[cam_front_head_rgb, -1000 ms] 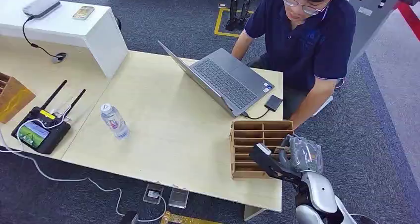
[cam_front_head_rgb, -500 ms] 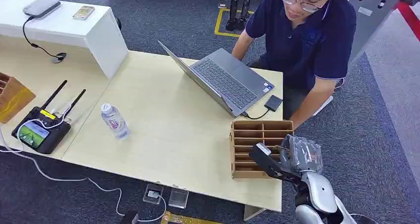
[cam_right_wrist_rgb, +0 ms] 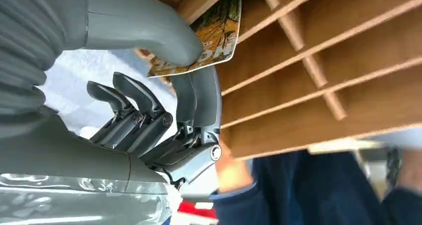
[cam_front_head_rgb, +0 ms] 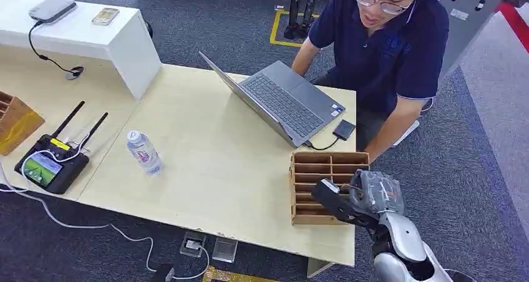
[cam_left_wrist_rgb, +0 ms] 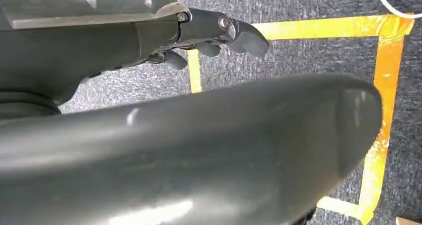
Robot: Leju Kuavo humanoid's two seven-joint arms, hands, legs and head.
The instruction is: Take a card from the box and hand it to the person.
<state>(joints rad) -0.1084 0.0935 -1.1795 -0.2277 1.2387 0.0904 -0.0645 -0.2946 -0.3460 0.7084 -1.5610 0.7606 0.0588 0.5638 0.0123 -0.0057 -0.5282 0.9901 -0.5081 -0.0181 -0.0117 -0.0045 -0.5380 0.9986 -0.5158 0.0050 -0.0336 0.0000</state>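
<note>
The right hand (cam_right_wrist_rgb: 164, 85) pinches a card (cam_right_wrist_rgb: 209, 38) between its thick grey thumb and dark fingers (cam_right_wrist_rgb: 199, 100), the other fingers curled below. The card, printed in orange and dark tones, sits at the mouth of a slot in the wooden box (cam_right_wrist_rgb: 323, 75), its far edge just inside the dividers. In the head view the right hand (cam_front_head_rgb: 365, 198) hangs at the box (cam_front_head_rgb: 312, 188) at about 3 o'clock of it, over the near right corner of the pale table (cam_front_head_rgb: 212, 170).

The left hand (cam_left_wrist_rgb: 209, 31) hangs over grey carpet marked with yellow tape (cam_left_wrist_rgb: 383, 85); its fingers are loosely bent and hold nothing.

From the box, a person (cam_front_head_rgb: 387, 51) in a dark blue shirt sits at 12 to 1 o'clock, one forearm reaching down near the box's far right corner. An open laptop (cam_front_head_rgb: 281, 101) lies at 11 o'clock, with a small dark adapter (cam_front_head_rgb: 344, 130) between it and the box. A water bottle (cam_front_head_rgb: 144, 152) stands at 9 o'clock, well apart, and a black device with 2 antennas (cam_front_head_rgb: 53, 160) lies further out that way.
</note>
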